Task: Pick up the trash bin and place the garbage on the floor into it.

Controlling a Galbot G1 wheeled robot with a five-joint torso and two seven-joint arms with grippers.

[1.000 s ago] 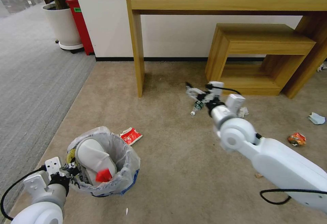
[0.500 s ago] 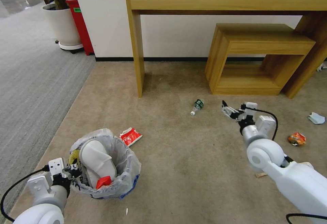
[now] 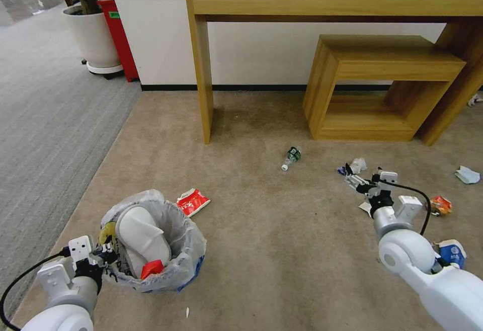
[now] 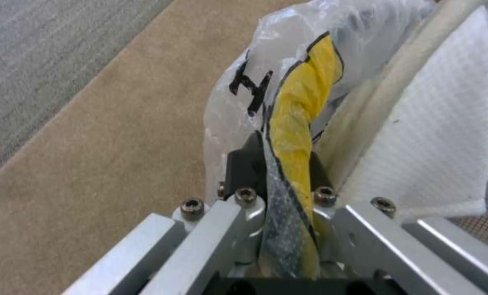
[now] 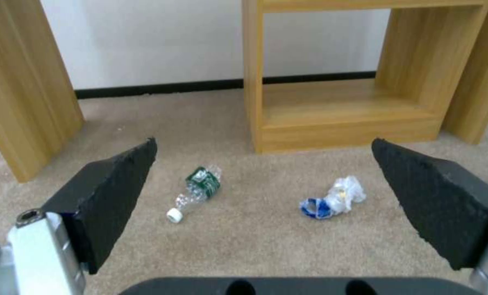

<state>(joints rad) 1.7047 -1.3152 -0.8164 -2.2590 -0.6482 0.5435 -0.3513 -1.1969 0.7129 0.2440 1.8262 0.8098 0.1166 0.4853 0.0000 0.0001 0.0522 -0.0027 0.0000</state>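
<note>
Clearance, my right gripper: fingers spread wide, open carpet between and ahead of them. Obstacles ahead: crushed bottle and crumpled blue-white wrapper, apart, bare floor between. Beyond: low wooden stand, desk leg, wall. To my right: red can, blue-white cup. To my left: trash bin, packed with a slipper.

I am looking for words and finding none I can read. Black marks are showing on the trash bin's plastic bag, but I am not able to tell what they say.
</note>
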